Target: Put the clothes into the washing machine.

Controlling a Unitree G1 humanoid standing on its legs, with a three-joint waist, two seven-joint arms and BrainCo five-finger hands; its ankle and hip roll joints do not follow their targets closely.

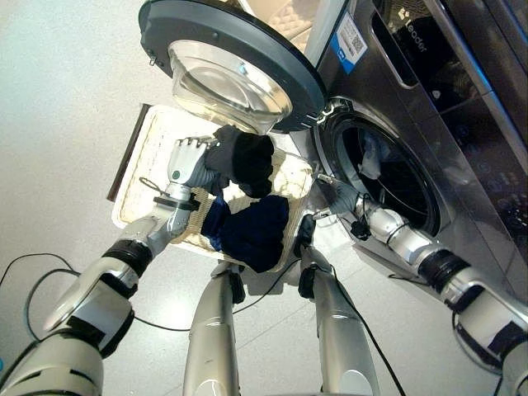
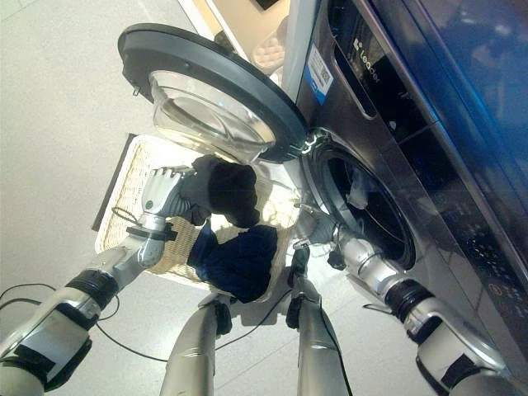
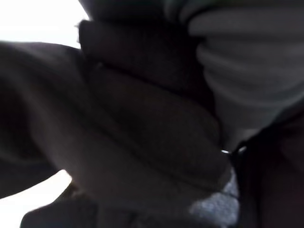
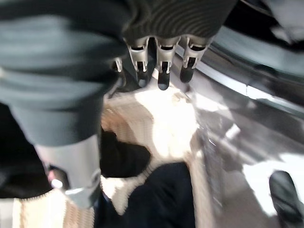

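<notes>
My left hand [image 1: 191,162] is shut on a black garment [image 1: 243,157] and holds it up above the woven laundry basket [image 1: 147,157], just under the open door. Up close, the black garment [image 3: 142,133] bunches against that hand. A dark blue garment [image 1: 256,231] lies in the basket and hangs over its near edge. My right hand [image 1: 334,194] is open and holds nothing, its fingers [image 4: 161,71] straight, at the lower left rim of the drum opening [image 1: 388,177]. Something white [image 1: 369,157] lies inside the drum.
The washing machine's round door [image 1: 223,49] stands wide open over the basket's far side. The dark front panel [image 1: 462,124] of the machine rises on the right. Pale floor [image 1: 66,99] lies to the left of the basket.
</notes>
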